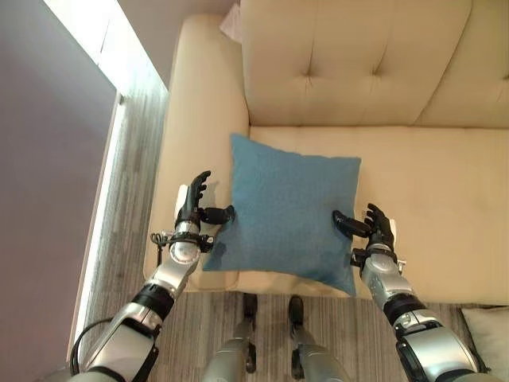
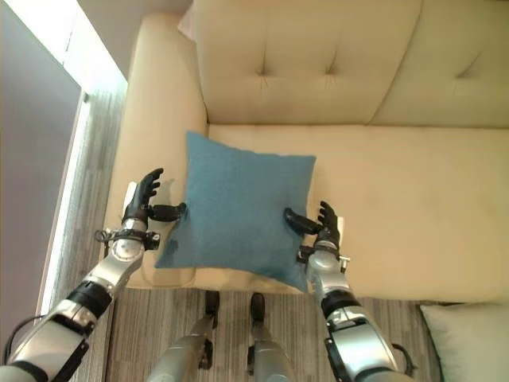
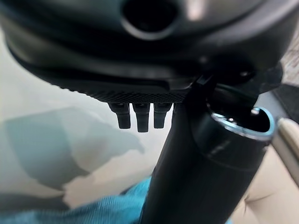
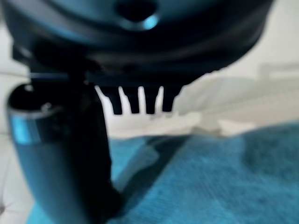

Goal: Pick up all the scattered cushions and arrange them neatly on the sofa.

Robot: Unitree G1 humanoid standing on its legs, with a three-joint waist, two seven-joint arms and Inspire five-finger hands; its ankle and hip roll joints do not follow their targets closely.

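Home living room — tufted beige sofa (image 1: 350, 72), wood-look floor (image 1: 131, 151)

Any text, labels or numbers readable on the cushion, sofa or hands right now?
None can be read. The blue cushion shows plain fabric, the beige sofa bears no tag or print, and the left hand and right hand show no legible marks.

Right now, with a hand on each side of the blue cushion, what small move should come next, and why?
Probably bring both hands inward to grip the blue cushion by its sides: it lies askew, overhanging the seat's front edge, with the open left hand and right hand flanking it.
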